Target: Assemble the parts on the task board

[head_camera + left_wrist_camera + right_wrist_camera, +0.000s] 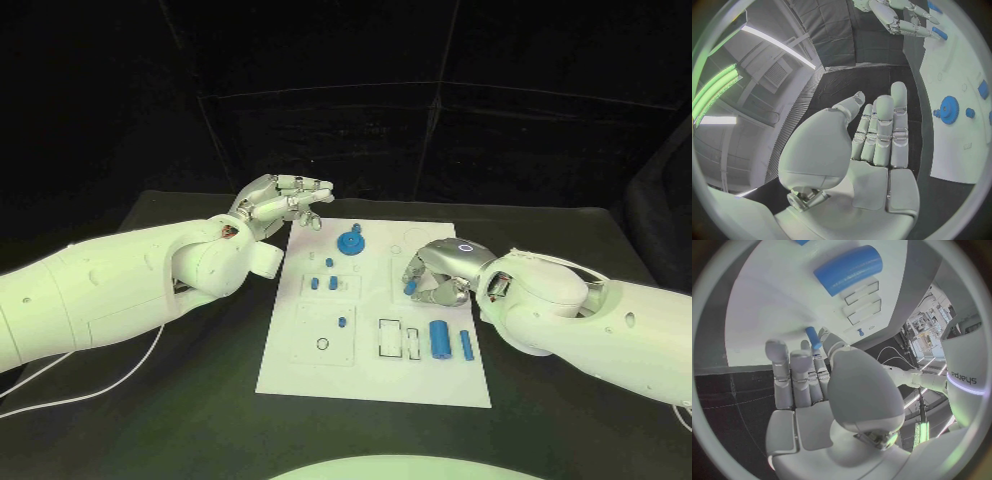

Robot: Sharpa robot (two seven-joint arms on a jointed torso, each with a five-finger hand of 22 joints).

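Peg (813, 337) pinched in right robot hand (437, 275) over task board (375, 385).

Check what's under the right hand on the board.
The right hand hovers over the task board, pinching a small blue peg. The board beneath its palm is covered.

- Black surface (577, 260), matte, spread wide beneath both arms.
- Directly on it, about the middle: white task board (361, 375), a long rectangle lying flat (short edges toward the near and far sides).
- Dark surface bare on either side of the board, seen again beside the board's edge in the left wrist view (848, 85).
- Thin white cable (80, 385) trailing over the near left part of the surface.
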